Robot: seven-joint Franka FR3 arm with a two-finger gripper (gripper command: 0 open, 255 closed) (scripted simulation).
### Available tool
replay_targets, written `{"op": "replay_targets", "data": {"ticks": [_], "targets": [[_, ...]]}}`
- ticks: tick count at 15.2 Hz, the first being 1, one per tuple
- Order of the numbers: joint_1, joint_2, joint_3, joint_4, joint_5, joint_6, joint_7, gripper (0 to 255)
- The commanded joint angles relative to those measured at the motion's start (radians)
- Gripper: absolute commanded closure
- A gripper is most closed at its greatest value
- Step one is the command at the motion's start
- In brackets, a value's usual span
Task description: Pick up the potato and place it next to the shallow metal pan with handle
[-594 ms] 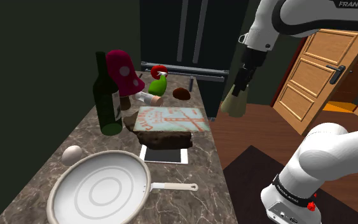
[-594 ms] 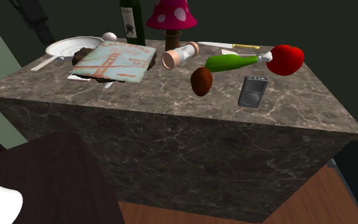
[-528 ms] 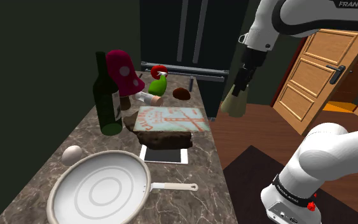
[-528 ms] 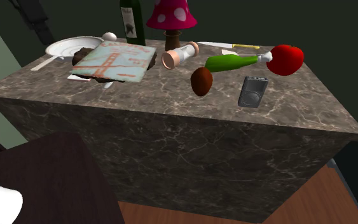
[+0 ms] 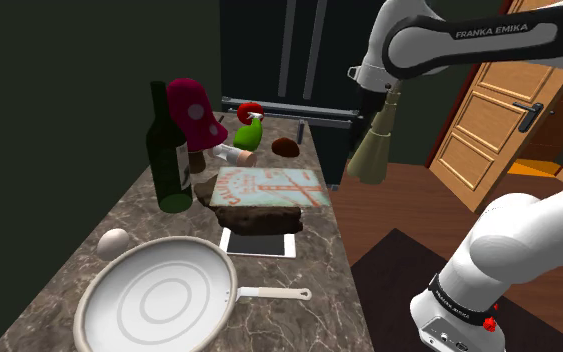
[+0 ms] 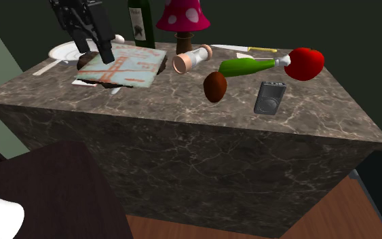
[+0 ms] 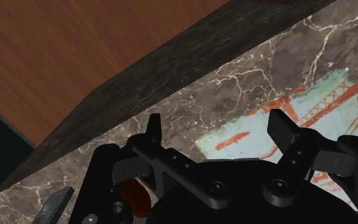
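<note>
Brown and rounded, the potato [image 6: 215, 87] lies on the dark marbled surface [image 6: 169, 102], close to its front edge in the second exterior view. It sits just below a green bottle [image 6: 247, 66] that lies on its side with a red object [image 6: 304, 62] at its neck. A flat grey device [image 6: 270, 98] lies near the potato on that view's right.

The pan [image 5: 159, 300], pale, shallow and round with a straight handle, is at the other end of the surface, well apart from the potato. Between them lies a book [image 5: 269, 188] with a red bridge on its cover, propped on something brown, and a white tablet [image 5: 259, 243] partly under it. A small white ball [image 5: 112, 242] rests just beside the pan's rim. A dark green wine bottle [image 5: 169, 150] stands upright next to a red mushroom-shaped figure [image 5: 191, 110] with white spots.

The black gripper [image 6: 93, 47] hovers above the book's end nearest the potato, touching nothing. In the wrist view its two fingers [image 7: 282, 130] stand apart, released and empty, over the book's corner and the bare marble. Part of a reddish-brown shape, probably the potato, shows behind the gripper's body.
</note>
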Motion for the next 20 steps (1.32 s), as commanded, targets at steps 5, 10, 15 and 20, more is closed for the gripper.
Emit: {"op": "replay_targets", "data": {"ticks": [5,10,15,20], "targets": [[-0.006,0.22,-0.005,0.083,-0.09,0.164,-0.102,0],[-0.013,0.402,-0.005,0.184,-0.168,0.272,-0.167,0],[-0.017,0.584,0.0,0.314,-0.251,0.351,-0.218,0],[-0.012,0.765,0.002,0.473,-0.336,0.402,-0.261,0]]}}
